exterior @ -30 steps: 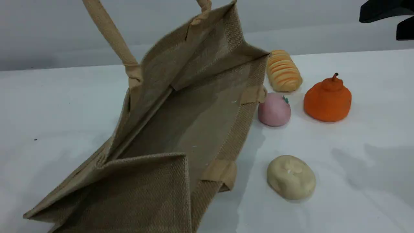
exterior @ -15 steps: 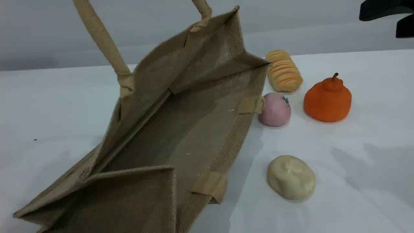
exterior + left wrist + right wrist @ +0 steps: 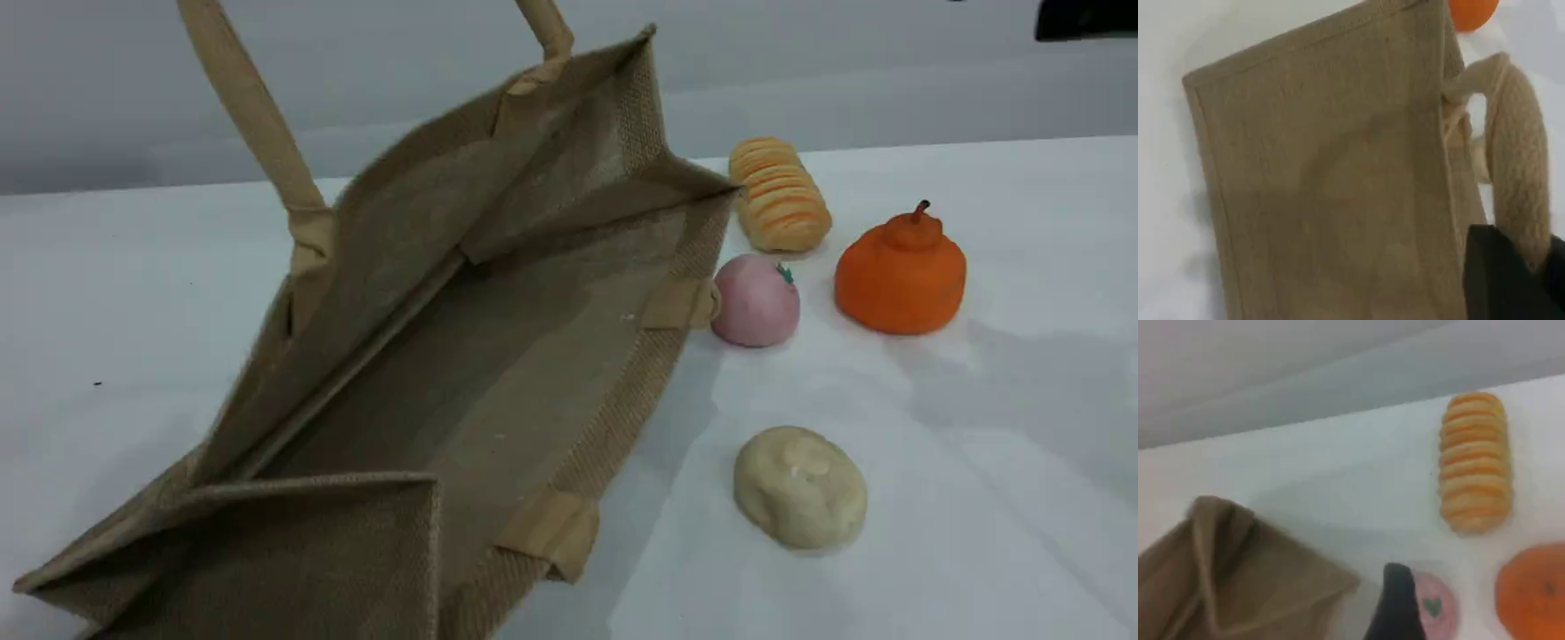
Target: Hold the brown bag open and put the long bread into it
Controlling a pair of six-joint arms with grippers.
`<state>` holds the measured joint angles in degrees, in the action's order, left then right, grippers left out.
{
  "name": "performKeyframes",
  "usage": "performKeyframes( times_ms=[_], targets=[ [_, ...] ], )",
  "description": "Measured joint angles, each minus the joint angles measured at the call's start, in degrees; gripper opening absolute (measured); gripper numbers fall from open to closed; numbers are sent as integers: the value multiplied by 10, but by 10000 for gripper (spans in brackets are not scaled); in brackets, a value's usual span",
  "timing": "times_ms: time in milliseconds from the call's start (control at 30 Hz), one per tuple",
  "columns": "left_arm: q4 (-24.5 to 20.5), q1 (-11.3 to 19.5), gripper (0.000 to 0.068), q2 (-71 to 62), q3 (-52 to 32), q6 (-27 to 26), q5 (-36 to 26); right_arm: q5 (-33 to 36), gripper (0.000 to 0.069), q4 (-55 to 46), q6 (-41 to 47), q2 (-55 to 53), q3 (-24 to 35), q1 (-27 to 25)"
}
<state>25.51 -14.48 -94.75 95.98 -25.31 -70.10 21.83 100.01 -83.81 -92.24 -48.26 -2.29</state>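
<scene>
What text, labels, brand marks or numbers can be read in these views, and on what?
None can be read. The brown bag shows plain weave inside and out, with no print in view. The long bread, the pink ball, the orange fruit and the cream lump bear no marks.

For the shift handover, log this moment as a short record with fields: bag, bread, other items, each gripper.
bag: brown bag tilted on the white table, mouth open, nothing inside
upper handle: handle pulled up out of the top of the scene view
left gripper: left gripper shut on the handle
bread: long bread lying on the table beyond the bag's far corner, untouched
right gripper: right gripper open, holding nothing, above the pink ball
other items: pink ball, orange gourd, cream lump
</scene>
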Motion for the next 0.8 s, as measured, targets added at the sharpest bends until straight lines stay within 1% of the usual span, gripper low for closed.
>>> performKeyframes(
  times_ms=[100, 200, 267, 667, 800],
  targets=[
    [6, 0, 90, 0, 15, 0, 1, 1, 506, 0, -5, -46, -39, 0],
    [27, 0, 90, 1, 15, 0, 0, 20, 506, -1, -13, -93, -77, 0],
    [27, 0, 90, 1, 15, 0, 0, 28, 506, -1, -18, -123, -102, 0],
    [30, 0, 90, 1, 15, -1, 1, 22, 506, -1, -23, -273, -250, 1],
    [30, 0, 90, 1, 15, -1, 1, 22, 506, -4, -23, -305, -288, 18]
  ],
)
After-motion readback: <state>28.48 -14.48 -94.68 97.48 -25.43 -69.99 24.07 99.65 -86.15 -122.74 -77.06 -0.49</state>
